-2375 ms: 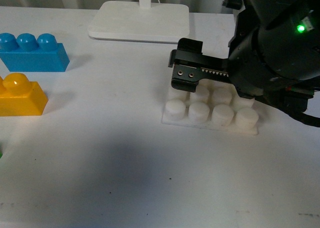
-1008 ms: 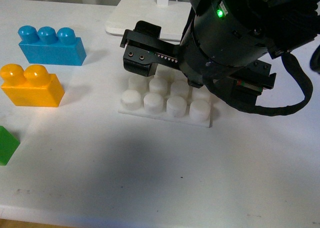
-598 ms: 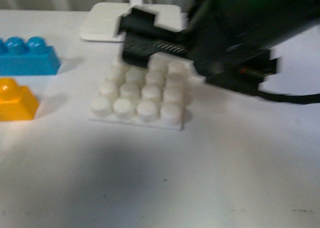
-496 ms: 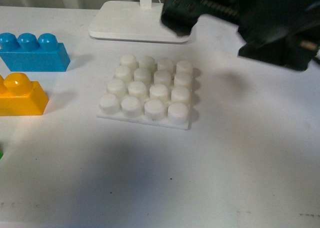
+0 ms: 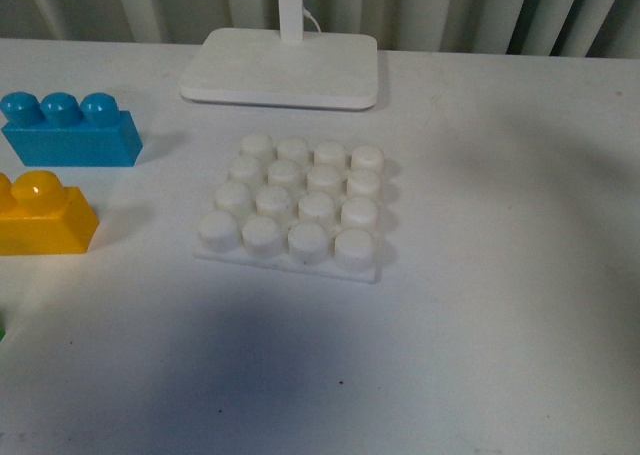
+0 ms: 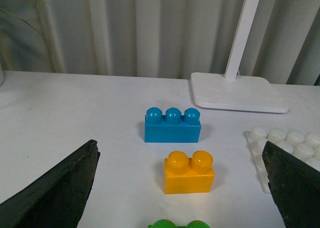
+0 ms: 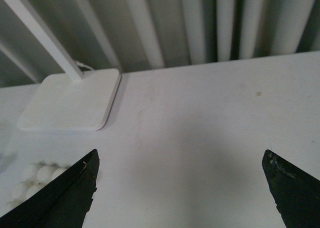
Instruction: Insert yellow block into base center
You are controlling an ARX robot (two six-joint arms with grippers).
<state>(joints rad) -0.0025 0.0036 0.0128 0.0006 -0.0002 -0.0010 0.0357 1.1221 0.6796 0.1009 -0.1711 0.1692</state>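
Now glossy yellow two-stud plastic block (image 6: 189, 173) lies left of white studded plastic base (image 5: 292, 207), nearest empty, spread-fingered left gripper (image 6: 178, 147).

Soft, even light fills the front view, which is fairly sharp, with a broad dim shadow across the near desk (image 5: 300, 375) and a small glare spot on the yellow block (image 5: 40, 215). The left wrist view is bright and crisp. The right wrist view is duller and greyer, with a faint shadow on the desk.
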